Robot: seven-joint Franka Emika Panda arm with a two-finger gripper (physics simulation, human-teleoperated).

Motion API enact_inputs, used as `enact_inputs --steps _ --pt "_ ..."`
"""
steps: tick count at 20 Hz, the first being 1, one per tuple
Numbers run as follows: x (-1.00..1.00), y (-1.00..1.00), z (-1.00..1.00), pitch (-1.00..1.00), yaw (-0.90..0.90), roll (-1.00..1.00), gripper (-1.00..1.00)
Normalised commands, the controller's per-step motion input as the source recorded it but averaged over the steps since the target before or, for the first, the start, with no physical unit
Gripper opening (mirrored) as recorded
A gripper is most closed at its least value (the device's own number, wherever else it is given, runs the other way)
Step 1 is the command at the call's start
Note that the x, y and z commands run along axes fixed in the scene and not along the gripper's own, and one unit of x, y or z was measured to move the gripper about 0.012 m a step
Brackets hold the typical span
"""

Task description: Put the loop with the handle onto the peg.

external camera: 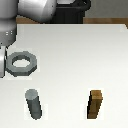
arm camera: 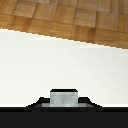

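A: Exterior view first. Where is the loop (external camera: 21,63)?

B: Near the exterior view's left edge, over the white table (external camera: 75,55). It is a grey ring with a faceted outer edge and a round hole, and its flat face is turned up toward the camera, a little tilted. Whether it touches the table I cannot tell.

A: Which way does its handle run?

B: Toward the exterior view's left, where the arm (external camera: 10,30) comes down. The handle itself is hidden there, so the long axis seems to lie roughly left to right across the view.

A: And the peg (external camera: 34,104)?

B: It stands upright toward the front, below the loop in the picture and slightly to its right, well apart from it. A brown block (external camera: 96,105) stands upright too, off to the exterior view's right.

A: Can you see the gripper?

B: Only a pale part at the frame edge beside the ring. The fingers are cut off, so I cannot tell how far open it is.

A: Now the wrist view.

B: A small grey block-shaped piece (arm camera: 63,97) sits just above a dark band. Beyond it lies the white table, then a wooden floor (arm camera: 75,20). The dark fingers show here, closed on that grey piece, the loop's handle.
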Motion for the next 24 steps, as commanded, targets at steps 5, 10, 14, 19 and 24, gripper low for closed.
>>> enact_inputs --steps 5,10,14,19,24 --pt "0.20 0.04 0.00 0.00 0.00 0.00 -1.00" --pt "0.20 0.20 0.00 0.00 0.00 0.00 -1.00" --pt "0.75 0.00 0.00 0.00 0.00 0.00 -1.00" --pt "0.60 0.20 0.00 0.00 0.00 0.00 -1.00" --pt "0.00 0.40 0.00 0.00 0.00 0.00 -1.00"
